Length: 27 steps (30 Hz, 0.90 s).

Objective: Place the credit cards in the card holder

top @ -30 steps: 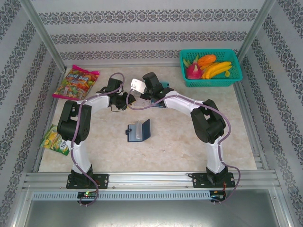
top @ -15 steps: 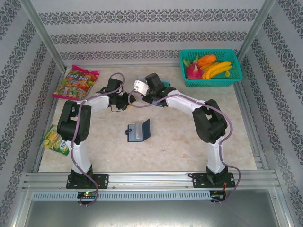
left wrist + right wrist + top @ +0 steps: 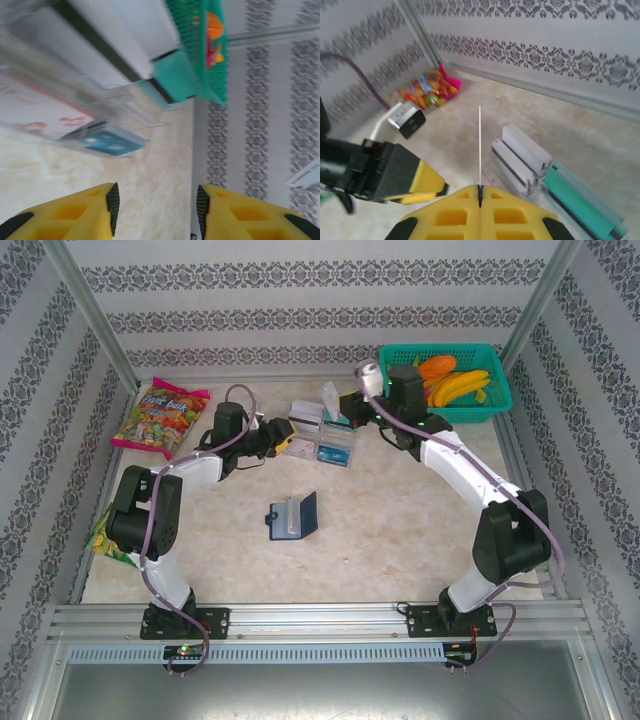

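Observation:
The credit cards (image 3: 322,432) stand in stacks at the back middle of the table: white-grey ones with a dark stripe (image 3: 115,45), teal ones (image 3: 575,200) and a blue one (image 3: 107,142). My right gripper (image 3: 347,406) hovers just right of them, shut on one thin white card (image 3: 479,145) that shows edge-on in the right wrist view. Just left of the stacks, my left gripper (image 3: 278,440) is open, with nothing between its black pads (image 3: 113,200). The dark navy card holder (image 3: 293,515) lies unfolded mid-table, apart from both grippers.
A teal mesh basket (image 3: 445,410) of fruit stands at the back right, close behind my right arm. A candy bag (image 3: 160,418) lies at the back left and a snack packet (image 3: 115,537) at the left edge. Metal posts frame the table.
My right arm swung from over the cards toward the back right, lifting a white card clear of the stacks. The left gripper opened and reached closer to the cards.

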Tool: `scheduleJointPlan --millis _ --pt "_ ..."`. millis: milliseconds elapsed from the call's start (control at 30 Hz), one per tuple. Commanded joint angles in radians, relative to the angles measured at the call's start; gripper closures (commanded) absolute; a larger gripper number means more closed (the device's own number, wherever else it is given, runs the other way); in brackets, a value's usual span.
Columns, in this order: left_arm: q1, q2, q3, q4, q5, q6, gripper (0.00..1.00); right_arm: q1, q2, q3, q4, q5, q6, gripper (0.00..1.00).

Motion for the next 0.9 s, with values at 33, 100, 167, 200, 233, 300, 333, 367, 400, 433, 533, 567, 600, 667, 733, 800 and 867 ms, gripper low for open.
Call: scheduleJointPlan --millis 33,100,167,200,233,300,333,367,400,433,533,567,600,667,733,800,867 --pt "-0.006 -0.006 -0.012 0.365 0.105 -0.121 0.46 -0.016 -0.018 -0.091 0.153 -0.224 0.405 0.95" --pt "-0.006 0.013 0.002 0.441 0.124 -0.167 0.45 -0.028 -0.021 -0.119 0.227 -0.273 0.489 0.95" --pt "-0.019 0.041 0.039 0.481 0.158 -0.194 0.45 -0.032 -0.019 -0.132 0.293 -0.316 0.560 0.95" --pt "-0.028 0.052 0.061 0.483 0.176 -0.200 0.45 -0.032 -0.013 -0.127 0.301 -0.335 0.580 0.95" --pt "-0.039 0.060 0.078 0.484 0.187 -0.200 0.46 -0.032 -0.008 -0.121 0.303 -0.352 0.593 0.95" --pt "-0.061 0.068 0.118 0.435 0.202 -0.173 0.46 -0.028 -0.006 -0.123 0.327 -0.375 0.611 0.95" --pt "-0.068 0.066 0.131 0.401 0.201 -0.150 0.47 -0.026 -0.008 -0.129 0.349 -0.379 0.623 0.96" --pt "-0.074 0.064 0.141 0.366 0.198 -0.127 0.47 -0.026 -0.008 -0.135 0.371 -0.381 0.636 0.96" --pt "-0.078 0.061 0.147 0.346 0.194 -0.112 0.49 -0.026 -0.007 -0.131 0.368 -0.384 0.636 0.96" --pt "-0.080 0.059 0.151 0.345 0.192 -0.112 0.50 -0.025 -0.004 -0.130 0.364 -0.388 0.634 0.96" --pt "-0.085 0.060 0.163 0.351 0.192 -0.129 0.53 -0.022 0.008 -0.134 0.369 -0.388 0.641 0.96" --pt "-0.088 0.061 0.168 0.351 0.194 -0.133 0.53 -0.023 0.016 -0.138 0.384 -0.392 0.647 0.96" --pt "-0.091 0.061 0.171 0.351 0.196 -0.136 0.52 -0.023 0.018 -0.140 0.386 -0.389 0.648 0.96" --pt "-0.095 0.060 0.174 0.354 0.202 -0.143 0.53 -0.028 0.017 -0.152 0.394 -0.365 0.644 0.96" --pt "-0.092 0.055 0.168 0.356 0.204 -0.147 0.52 -0.048 0.012 -0.167 0.415 -0.349 0.664 0.96" --pt "-0.086 0.048 0.158 0.362 0.204 -0.151 0.51 -0.073 0.004 -0.193 0.457 -0.342 0.693 0.96" --pt "-0.081 0.043 0.155 0.366 0.205 -0.159 0.51 -0.089 -0.004 -0.206 0.459 -0.333 0.696 0.97"
